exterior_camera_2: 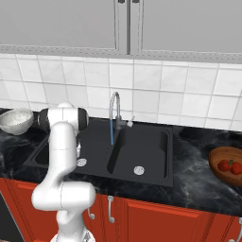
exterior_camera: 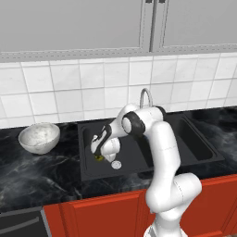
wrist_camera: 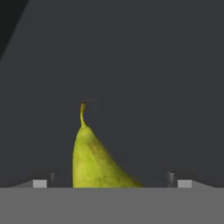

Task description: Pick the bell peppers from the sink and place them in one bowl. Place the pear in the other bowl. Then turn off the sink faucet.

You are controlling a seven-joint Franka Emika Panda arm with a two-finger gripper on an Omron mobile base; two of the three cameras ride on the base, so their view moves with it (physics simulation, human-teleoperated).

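Far left on the dark counter (exterior_camera: 18, 171): white bowl (exterior_camera: 39, 137), speckled grey inside, nothing in it, well apart from the sink (exterior_camera: 88, 172).

Next, in the left basin: gripper (exterior_camera: 98, 153) down low over the pear (exterior_camera: 99, 158), just left of the silver drain disc (exterior_camera: 116, 164). Seen through the hand view: pear (wrist_camera: 94, 157) lying on the black basin floor with its thin stem pointing away, fat end toward the camera. Fingertips (wrist_camera: 40, 183) spread wide, one on either side of the fruit, neither touching it as far as can be told. Nothing gripped yet.

Likely handling: light, firm under the skin, smooth and probably wet from the tap, so prone to slip. Tapered too, so a pinch on the narrow neck risks squirting it out. Best taken across the broad belly, with modest squeeze to avoid bruising. Needs a little more descent or reach first, judging by how the pear sits off-centre toward the left finger.

Centre, behind the divider: faucet (exterior_camera_2: 115, 113), tall arched spout, thin blue stream of water (exterior_camera_2: 111, 133) falling from it, so not yet shut off.

Far right on the counter: wooden bowl (exterior_camera_2: 218, 157) holding the red bell peppers (exterior_camera_2: 228, 166). That part of the job looks done; pear to the white bowl and the tap remain.
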